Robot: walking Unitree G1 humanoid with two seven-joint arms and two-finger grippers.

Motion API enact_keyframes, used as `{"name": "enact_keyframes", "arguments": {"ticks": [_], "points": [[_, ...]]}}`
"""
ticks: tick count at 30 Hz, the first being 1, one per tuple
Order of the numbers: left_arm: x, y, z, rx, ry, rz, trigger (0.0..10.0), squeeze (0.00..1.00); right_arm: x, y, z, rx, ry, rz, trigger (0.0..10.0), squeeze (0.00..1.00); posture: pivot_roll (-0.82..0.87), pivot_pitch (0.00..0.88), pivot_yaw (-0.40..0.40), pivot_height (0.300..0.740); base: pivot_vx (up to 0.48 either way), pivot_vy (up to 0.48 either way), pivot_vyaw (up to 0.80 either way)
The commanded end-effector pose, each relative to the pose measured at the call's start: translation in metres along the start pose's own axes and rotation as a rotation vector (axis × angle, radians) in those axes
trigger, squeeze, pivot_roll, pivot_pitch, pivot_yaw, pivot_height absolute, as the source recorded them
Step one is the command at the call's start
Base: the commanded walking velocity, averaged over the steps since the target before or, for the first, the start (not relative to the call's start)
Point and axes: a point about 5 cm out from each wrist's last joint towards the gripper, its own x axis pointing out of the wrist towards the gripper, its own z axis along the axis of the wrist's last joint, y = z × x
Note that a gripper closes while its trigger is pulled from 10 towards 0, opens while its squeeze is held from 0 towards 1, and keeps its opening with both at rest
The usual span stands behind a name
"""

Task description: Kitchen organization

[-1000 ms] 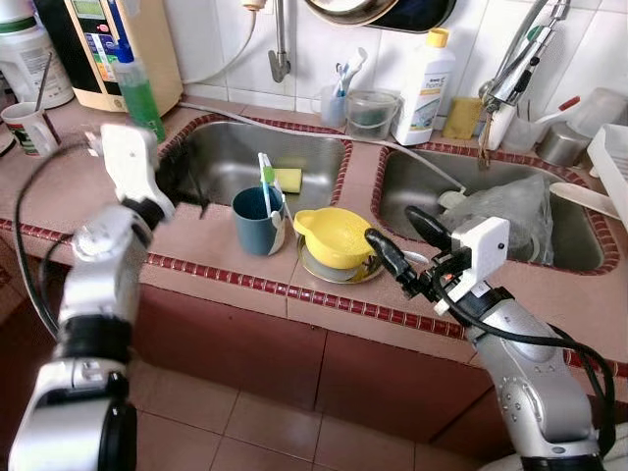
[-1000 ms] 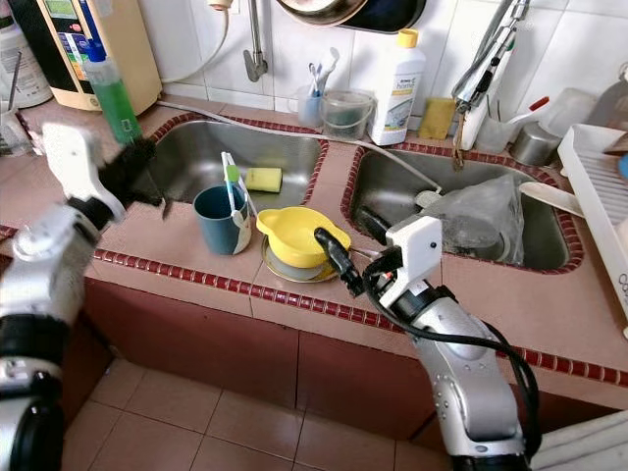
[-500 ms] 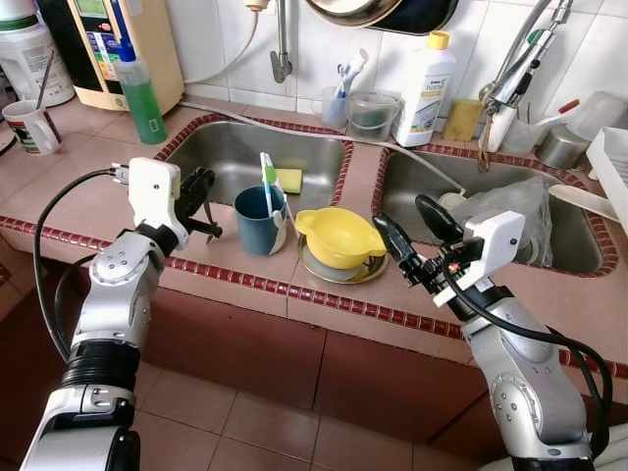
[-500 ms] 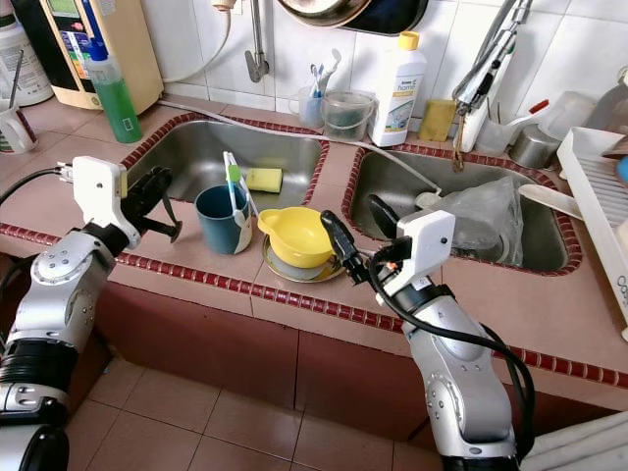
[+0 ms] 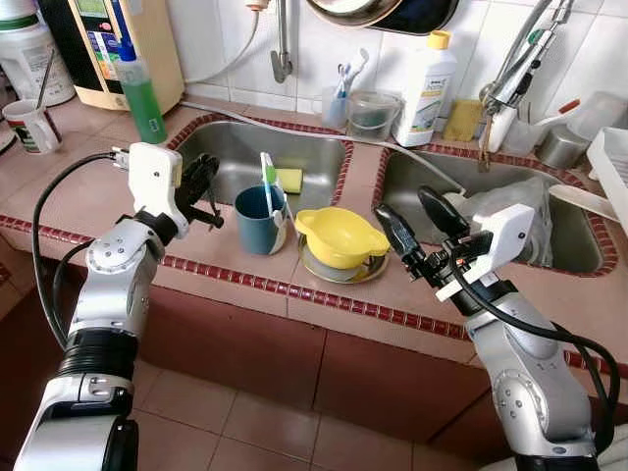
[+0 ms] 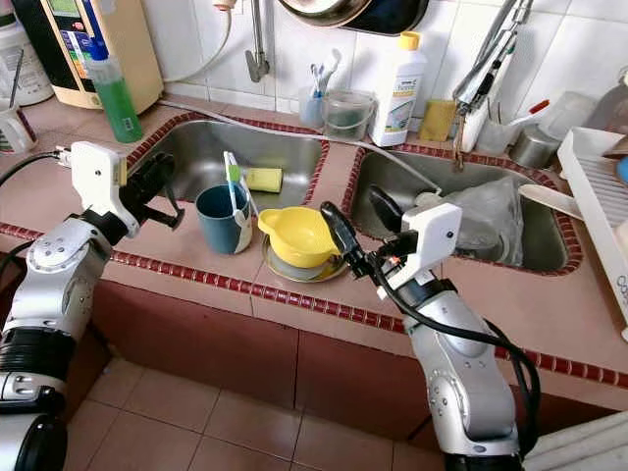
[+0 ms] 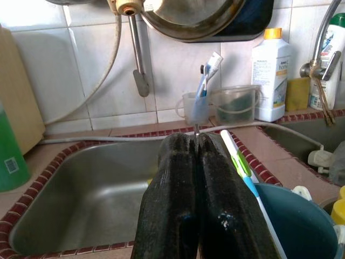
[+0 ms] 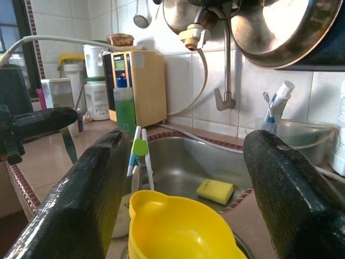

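Note:
A yellow bowl [image 5: 339, 234] sits on a metal dish [image 5: 316, 267] on the tiled strip between two sinks. Left of it stands a blue cup [image 5: 257, 222] with a green and white toothbrush [image 5: 266, 177] in it. My left gripper [image 5: 203, 190] hovers just left of the cup, shut on a thin metal utensil [image 7: 197, 136] whose tip pokes out between the fingers [image 7: 178, 205]; I cannot tell what kind. My right gripper [image 5: 407, 208] is open just right of the bowl.
A yellow sponge [image 5: 289, 180] lies in the left sink [image 5: 226, 152]. A crumpled plastic bag [image 5: 505, 206] is in the right sink. A green bottle [image 5: 140, 93], a white bottle [image 5: 424, 86], a toothbrush holder [image 5: 339, 98] and a mug [image 5: 27, 128] stand around. A dish rack [image 5: 613, 162] is far right.
My left arm moved only a little beside the blue cup, gripper still shut. My right gripper rose a little.

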Motion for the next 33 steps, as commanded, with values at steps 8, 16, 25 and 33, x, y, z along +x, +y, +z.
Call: {"name": "enact_keyframes", "arguments": {"ticks": [8,16,25,33], "points": [[0.0042,0.0028,0.0097,0.0,-0.028,-0.016,10.0,0.0,-0.0016,-0.0028,0.013,-0.023,-0.027,0.011,10.0,0.0,-0.03,0.005,-0.005,0.74,0.283,0.0,0.0],[0.0049,0.0019,0.0099,-0.006,-0.029,-0.023,10.0,0.0,-0.002,-0.0025,0.0141,-0.025,-0.027,0.015,10.0,0.0,-0.03,0.007,-0.004,0.74,0.343,0.0,0.0],[0.0056,0.0009,0.0098,-0.01,-0.03,-0.027,10.0,0.0,-0.0031,-0.0025,0.0156,-0.026,-0.024,0.02,10.0,0.0,-0.03,0.008,-0.007,0.74,0.35,0.0,0.0],[0.006,0.001,0.0094,-0.007,-0.03,-0.014,10.0,0.0,-0.0026,-0.0031,0.0164,-0.026,-0.02,0.028,10.0,0.0,-0.03,0.007,-0.009,0.74,0.216,0.0,0.0]]}}
